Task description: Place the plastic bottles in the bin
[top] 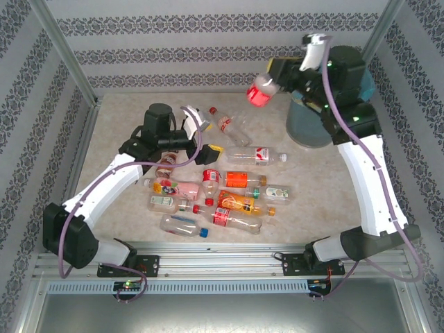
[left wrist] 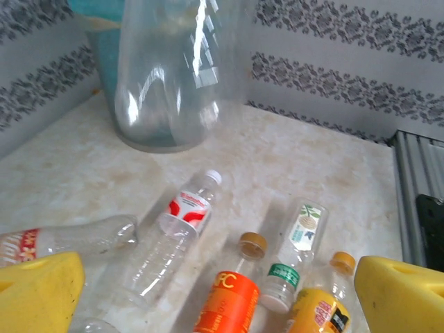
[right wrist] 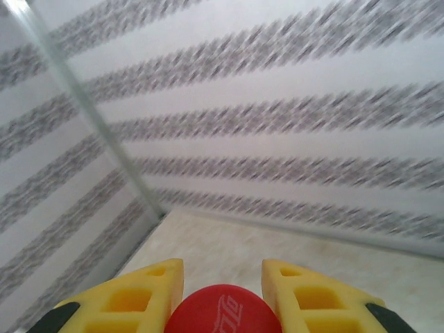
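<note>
**Holding 1 red-capped bottle up beside the bin**

On the marbled table [top: 118, 125] lie about 10 plastic bottles [top: 236, 179]. The left wrist view shows, left to right, a crushed bottle [left wrist: 76, 239] with a red label and unreadable yellow characters, a red-and-white-labelled bottle [left wrist: 186, 211] with print too small to read, an orange-labelled bottle [left wrist: 225, 305] showing "FC", and a green-and-white-labelled bottle [left wrist: 300, 239]. In the right wrist view, white script on a red cap [right wrist: 220, 312] is cut off.

The left arm is folded low over the pile. The right arm stands tall, its wrist bent leftward.

The left gripper [top: 208, 140] hangs with yellow fingers wide apart, touching nothing. The right gripper [top: 272, 80] is clamped on the red-capped bottle [top: 261, 91], up in the air, just left of the bin [top: 305, 130].
</note>
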